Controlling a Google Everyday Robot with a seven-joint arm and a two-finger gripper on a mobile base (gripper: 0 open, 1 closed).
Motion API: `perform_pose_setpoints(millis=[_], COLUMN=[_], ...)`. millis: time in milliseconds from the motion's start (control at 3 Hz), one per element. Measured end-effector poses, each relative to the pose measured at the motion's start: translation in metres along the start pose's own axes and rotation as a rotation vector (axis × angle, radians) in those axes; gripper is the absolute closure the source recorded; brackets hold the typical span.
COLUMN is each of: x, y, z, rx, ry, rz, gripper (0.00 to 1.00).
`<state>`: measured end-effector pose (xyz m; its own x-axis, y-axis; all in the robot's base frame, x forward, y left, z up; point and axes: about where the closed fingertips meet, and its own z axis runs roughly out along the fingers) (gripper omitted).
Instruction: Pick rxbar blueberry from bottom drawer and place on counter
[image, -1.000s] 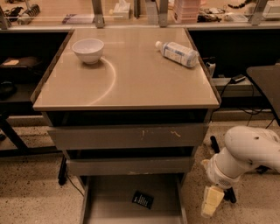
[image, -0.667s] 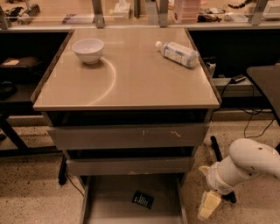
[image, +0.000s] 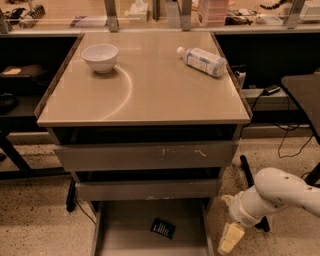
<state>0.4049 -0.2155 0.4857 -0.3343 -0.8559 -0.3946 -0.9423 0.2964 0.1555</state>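
gripper low beside the open bottom drawer, bar lying inside

the counter (image: 150, 95), a wide glossy tan top, covers the grey cabinet and fills the middle of the camera view. behind it runs a cluttered pale shelf (image: 60, 27) with metal posts. under the counter sit two taller grey drawers (image: 145, 156), the upper one with scratches on its front. below them the bottom drawer (image: 125, 225) is pulled out toward the camera, its flat grey floor showing.

the white arm (image: 280, 192) comes in from the right edge, low over the speckled floor, to the right of the cabinet. on the counter a white bowl (image: 100, 56) stands near the back left corner, and a clear plastic bottle (image: 202, 61) with a white label lies on its side near the back right.

the gripper (image: 229, 241) points down just outside the bottom drawer's right rail, near the lower edge of the view. it is fully parted. the rxbar blueberry (image: 163, 228), a small dark wrapper with white lettering, lies flat on the drawer floor, right of centre, apart from the gripper.
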Motion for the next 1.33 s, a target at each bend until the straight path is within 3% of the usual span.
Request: perform_pose_setpoints(millis=[667, 1333], x=[-0.007, -0.004], y=[-0.026, -0.025], z=[0.109, 0.13], rx=[0.036, 0.032], ry=[-0.162, -0.198], rz=[0.03, 0.027], gripper=[0.0, 0.0])
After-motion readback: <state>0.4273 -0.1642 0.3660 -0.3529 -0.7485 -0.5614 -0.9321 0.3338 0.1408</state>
